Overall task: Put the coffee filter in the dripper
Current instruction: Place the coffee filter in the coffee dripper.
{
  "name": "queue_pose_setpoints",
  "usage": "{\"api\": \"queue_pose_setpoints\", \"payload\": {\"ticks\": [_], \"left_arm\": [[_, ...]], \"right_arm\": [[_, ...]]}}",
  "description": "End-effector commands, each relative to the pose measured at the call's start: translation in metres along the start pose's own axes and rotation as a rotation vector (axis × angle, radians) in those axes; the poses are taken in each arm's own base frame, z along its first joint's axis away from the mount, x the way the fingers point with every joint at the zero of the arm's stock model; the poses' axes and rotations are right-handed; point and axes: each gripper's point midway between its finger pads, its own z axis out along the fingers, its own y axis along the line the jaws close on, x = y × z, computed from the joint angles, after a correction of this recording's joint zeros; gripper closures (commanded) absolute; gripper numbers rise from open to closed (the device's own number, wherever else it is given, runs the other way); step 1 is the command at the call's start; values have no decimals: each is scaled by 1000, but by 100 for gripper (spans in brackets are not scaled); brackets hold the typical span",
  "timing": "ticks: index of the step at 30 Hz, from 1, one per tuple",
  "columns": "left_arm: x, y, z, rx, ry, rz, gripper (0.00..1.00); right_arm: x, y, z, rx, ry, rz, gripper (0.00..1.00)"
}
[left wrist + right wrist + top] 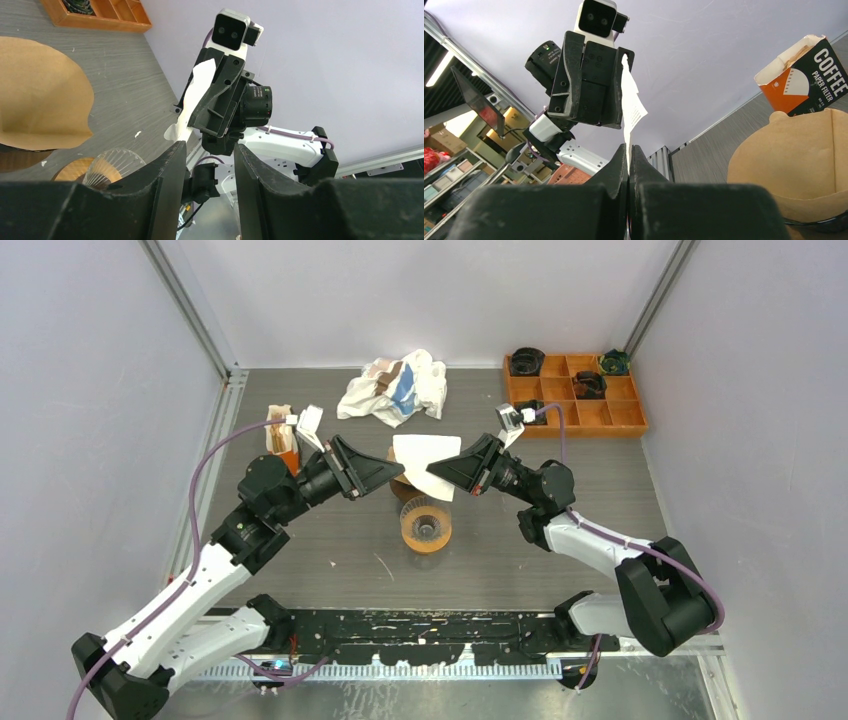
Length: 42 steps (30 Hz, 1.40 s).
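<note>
- Black fingers [614, 175] of the right gripper [628, 150] are pressing tight together on the lower edge of the white coffee filter [631, 105], gripping it.
- Seen from that wrist, the filter is showing edge-on, a thin strip rising straight out of the fingertips, its long axis running along the line of the fingers.
- From overhead, the sheet is turning its broad face up to the camera; its wide edge is pointing toward the back wall and its narrower end is pointing toward the front, past the gripper tips.
- Opposite, the left gripper [205, 150] is facing the right one tip to tip with its jaws standing apart; nothing is showing between them, and the filter's edge is lying just beside one finger.
- Below and slightly nearer than the held sheet, the dripper [426, 528] is sitting on the grey table [300, 540], its ribbed clear cone in an orange-brown ring.
- Crowding the spot, a brown paper filter [40, 90] is standing open just behind the dripper, under the raised sheet.
- Off to the left, an orange and black coffee filter box [809, 75] is standing upright with its top torn open.
- At the back, a crumpled white bag [395, 388] is lying near the wall, and an orange compartment tray [575, 430] holding small dark items is sitting in the far right corner, well apart from the dripper.
</note>
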Motion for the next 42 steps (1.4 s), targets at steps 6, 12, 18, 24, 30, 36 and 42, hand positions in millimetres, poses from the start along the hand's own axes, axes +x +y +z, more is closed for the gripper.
{"api": "queue_pose_setpoints", "payload": {"ticks": [6,12,18,24,30,36,42], "left_arm": [[-12,-15,1,51,-51,4,59],[-13,-7,2,15,-59,7,59],[-16,-4,0,-14,-73,28,59],[-16,-8,3,11,-65,30,60],[-16,-15,4,45,-60,24,60],[-16,-21,4,70,-56,18,61],[-15,-21,3,66,-50,17,61]], "right_arm": [[-9,16,0,-50,-27,-65,98],[-8,16,0,-54,-27,-58,98],[-8,17,-1,-62,-26,-53,98],[-8,17,0,-64,-24,-52,98],[-7,14,0,-60,-23,-47,98],[-6,10,0,-50,-23,-40,98],[-6,9,0,-46,-24,-39,98]]}}
